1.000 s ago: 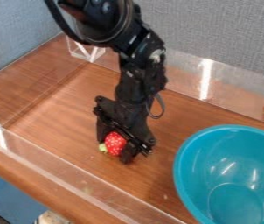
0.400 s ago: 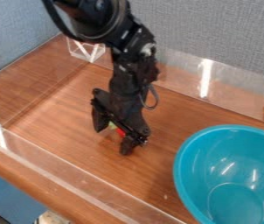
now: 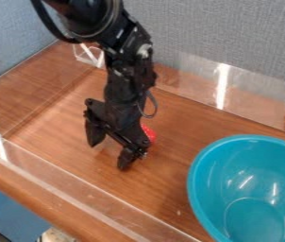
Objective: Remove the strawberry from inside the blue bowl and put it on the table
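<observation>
Gripper point(image 3: 115, 142) now open, shifted left

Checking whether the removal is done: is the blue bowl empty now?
Empty: the blue bowl shows only its bare teal inside.

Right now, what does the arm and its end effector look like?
The arm is black, built of chunky, glossy rounded segments. A thin dark cable loops beside its lower part. The end effector is black too, with two blocky fingers. No markings are legible.
</observation>
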Controlling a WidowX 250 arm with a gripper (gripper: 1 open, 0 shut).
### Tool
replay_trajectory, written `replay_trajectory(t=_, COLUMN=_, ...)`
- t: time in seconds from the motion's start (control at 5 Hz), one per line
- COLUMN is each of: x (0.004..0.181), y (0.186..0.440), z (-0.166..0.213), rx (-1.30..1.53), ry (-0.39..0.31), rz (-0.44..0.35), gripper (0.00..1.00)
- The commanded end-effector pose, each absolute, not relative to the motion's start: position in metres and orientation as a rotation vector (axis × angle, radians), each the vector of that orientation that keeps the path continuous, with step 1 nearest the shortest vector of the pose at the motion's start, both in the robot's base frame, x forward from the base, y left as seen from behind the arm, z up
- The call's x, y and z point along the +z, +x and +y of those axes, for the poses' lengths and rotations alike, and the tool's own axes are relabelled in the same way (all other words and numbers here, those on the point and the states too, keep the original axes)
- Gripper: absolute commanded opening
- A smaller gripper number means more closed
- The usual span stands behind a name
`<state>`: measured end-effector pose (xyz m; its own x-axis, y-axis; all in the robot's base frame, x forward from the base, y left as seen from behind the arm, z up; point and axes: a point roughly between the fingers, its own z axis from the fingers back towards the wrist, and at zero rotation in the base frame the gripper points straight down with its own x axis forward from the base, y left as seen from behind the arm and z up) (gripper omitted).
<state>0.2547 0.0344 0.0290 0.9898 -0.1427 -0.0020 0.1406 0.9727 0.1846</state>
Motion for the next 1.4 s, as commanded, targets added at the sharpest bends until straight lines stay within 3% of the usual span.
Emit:
replay_trajectory(t=0.0, x=0.039, y=0.267, z=0.020, rx=-0.103, ry=0.184, rz=-0.078, gripper=1.00)
replay_trajectory(t=0.6, x=0.047, y=0.290, z=0.006, rx=-0.153, ry=0.159, rz=-0.132, gripper=1.00)
replay_trajectory(t=1.2, x=0.041, y=0.314, z=0.006, rx=-0.117, ry=0.153, rz=-0.185, gripper=1.00)
